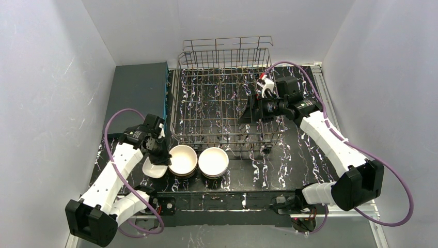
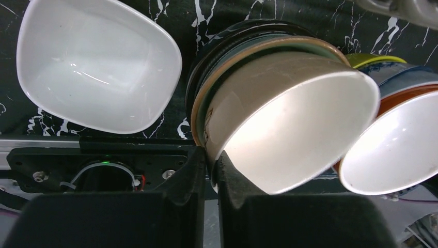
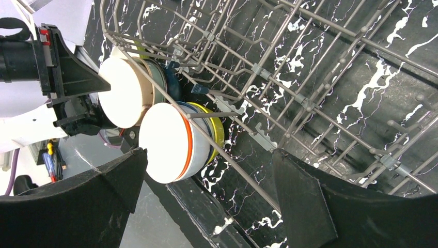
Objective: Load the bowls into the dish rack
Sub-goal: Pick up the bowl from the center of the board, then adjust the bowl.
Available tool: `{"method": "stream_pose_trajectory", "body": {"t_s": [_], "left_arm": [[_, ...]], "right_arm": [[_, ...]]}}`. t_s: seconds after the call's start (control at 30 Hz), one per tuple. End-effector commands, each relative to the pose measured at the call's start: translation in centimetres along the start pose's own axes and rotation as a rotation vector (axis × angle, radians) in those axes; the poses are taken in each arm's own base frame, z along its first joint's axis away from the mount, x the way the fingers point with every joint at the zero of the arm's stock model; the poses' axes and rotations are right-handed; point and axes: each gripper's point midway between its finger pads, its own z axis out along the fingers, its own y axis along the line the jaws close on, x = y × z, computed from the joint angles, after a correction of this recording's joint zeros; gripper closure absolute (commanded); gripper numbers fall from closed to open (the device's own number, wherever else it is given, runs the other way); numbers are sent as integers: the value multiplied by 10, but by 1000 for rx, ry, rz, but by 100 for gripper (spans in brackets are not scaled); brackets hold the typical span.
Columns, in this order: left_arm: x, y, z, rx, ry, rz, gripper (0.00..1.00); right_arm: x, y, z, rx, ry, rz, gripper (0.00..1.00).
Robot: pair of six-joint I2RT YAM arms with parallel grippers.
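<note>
Two stacks of bowls stand in front of the dish rack [image 1: 227, 103]. The left stack [image 1: 183, 160] is topped by a cream bowl [image 2: 294, 129], tilted up, with darker bowls nested under it. My left gripper [image 2: 210, 165] is shut on that bowl's near rim, one finger inside and one outside. The right stack [image 1: 213, 161] has a white bowl with an orange rim [image 2: 397, 150] on top. A single white rounded bowl [image 2: 98, 62] lies to the left of the stacks. My right gripper [image 1: 247, 114] hangs open over the right side of the rack [image 3: 289, 77], holding nothing.
A flat dark grey slab [image 1: 139, 88] lies to the left of the rack. The rack holds only upright tines. Grey walls close in on both sides. The black marbled tabletop [image 1: 304, 160] stretches to the right of the stacks.
</note>
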Motion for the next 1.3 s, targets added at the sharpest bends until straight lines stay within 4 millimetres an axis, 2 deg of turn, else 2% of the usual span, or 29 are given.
{"method": "stream_pose_trajectory", "body": {"t_s": [0.0, 0.3, 0.4, 0.5, 0.7, 0.83, 0.97, 1.13, 1.27], "left_arm": [[3, -8, -16, 64, -24, 31, 100], [-1, 9, -59, 22, -152, 68, 100], [-9, 13, -76, 19, -244, 86, 100], [-23, 0, -101, 104, -366, 98, 100], [-49, -49, -136, 329, -484, 112, 100], [-68, -66, -140, 347, -468, 104, 100], [-86, -81, -139, 369, -467, 85, 100], [-93, -104, -137, 415, -443, 103, 100], [-93, -115, -132, 409, -422, 117, 100]], "right_arm": [[-5, 12, -9, -21, -34, -38, 1], [-7, 18, -14, -38, -47, -50, 1], [-8, 20, -16, -47, -55, -54, 1], [-9, 26, -16, -68, -58, -50, 1], [-14, 41, -21, -127, -74, -55, 1], [-16, 65, -22, -197, -91, -77, 1], [-10, 92, -12, -247, -77, -112, 1], [1, 111, 9, -260, -42, -122, 1], [-1, 123, 19, -280, -43, -128, 1]]}}
